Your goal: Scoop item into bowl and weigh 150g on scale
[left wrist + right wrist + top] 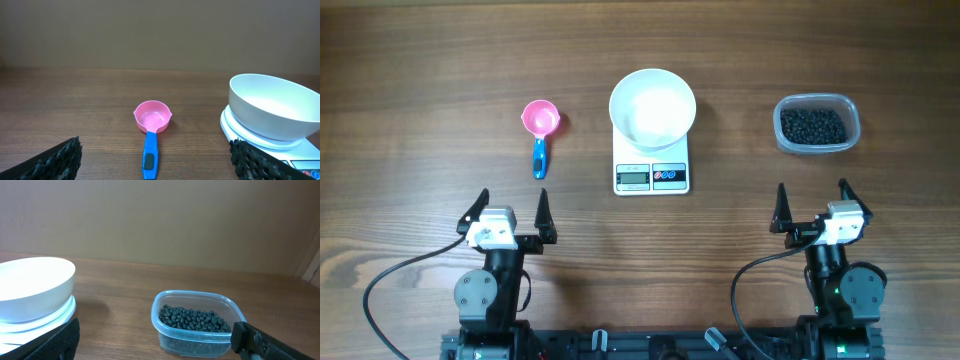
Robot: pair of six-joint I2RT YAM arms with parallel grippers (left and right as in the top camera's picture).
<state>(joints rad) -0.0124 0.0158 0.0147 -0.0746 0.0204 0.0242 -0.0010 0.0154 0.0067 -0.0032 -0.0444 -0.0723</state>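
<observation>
A white bowl (653, 108) (274, 111) (34, 288) sits on the small white scale (652, 176) at the table's middle. The item, a heap of tiny black beans (812, 125) (194, 318), fills a clear plastic tub (817, 123) (197, 325) at the right. A pink scoop with a blue handle (540, 133) (150, 134) lies left of the scale. My left gripper (510, 212) (156, 159) stands open near the front edge, just short of the scoop's handle, with nothing between its fingers. My right gripper (812, 204) (155, 339) is open and empty too, in front of the tub.
Bare wooden table (420, 100) lies all around the things. Black cables (390, 280) trail from both arm bases at the front edge. A plain wall rises behind the table's far edge in the wrist views.
</observation>
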